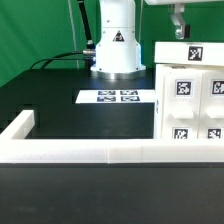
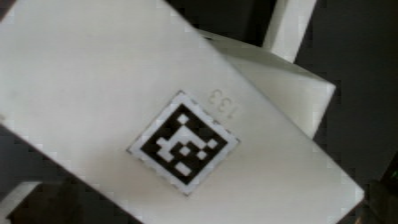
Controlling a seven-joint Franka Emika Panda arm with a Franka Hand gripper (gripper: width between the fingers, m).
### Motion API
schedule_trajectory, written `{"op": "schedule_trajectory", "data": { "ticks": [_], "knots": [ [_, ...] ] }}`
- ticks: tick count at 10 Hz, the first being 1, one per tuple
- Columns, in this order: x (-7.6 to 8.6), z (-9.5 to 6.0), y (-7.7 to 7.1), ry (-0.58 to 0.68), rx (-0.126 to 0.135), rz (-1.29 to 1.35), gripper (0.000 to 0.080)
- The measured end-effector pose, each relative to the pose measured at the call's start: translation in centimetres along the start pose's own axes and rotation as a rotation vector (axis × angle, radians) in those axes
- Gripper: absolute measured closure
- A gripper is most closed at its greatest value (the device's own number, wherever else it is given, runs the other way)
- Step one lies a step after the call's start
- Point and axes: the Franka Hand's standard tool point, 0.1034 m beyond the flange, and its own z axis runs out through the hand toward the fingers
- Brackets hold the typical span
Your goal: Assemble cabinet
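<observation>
**Cabinet at the right edge of the exterior view**

We see the cabinet (image 1: 190, 92) standing at the exterior view's right, a boxy matte-white unit whose faces carry square black-and-white tags. The gripper (image 1: 178, 28) hangs just above its top edge, at upper right of the frame; its fingers are spread. The marker board (image 1: 118, 97) lies flat at centre, beside the cabinet. In the wrist view a white cabinet panel (image 2: 125, 90) with one tag (image 2: 185, 140) fills the frame.
</observation>
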Motion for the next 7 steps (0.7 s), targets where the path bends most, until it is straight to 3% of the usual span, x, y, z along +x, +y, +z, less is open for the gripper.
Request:
{"op": "schedule_trajectory", "data": {
  "ticks": [3,5,7],
  "knots": [
    [-0.6,0.3,1.0,-0.01,0.003,-0.289,0.0002],
    [-0.6,0.7,1.3,-0.002,-0.021,-0.488,0.0002],
    [-0.9,1.0,1.3,-0.003,-0.023,-0.55,0.0002]
  ]
}}
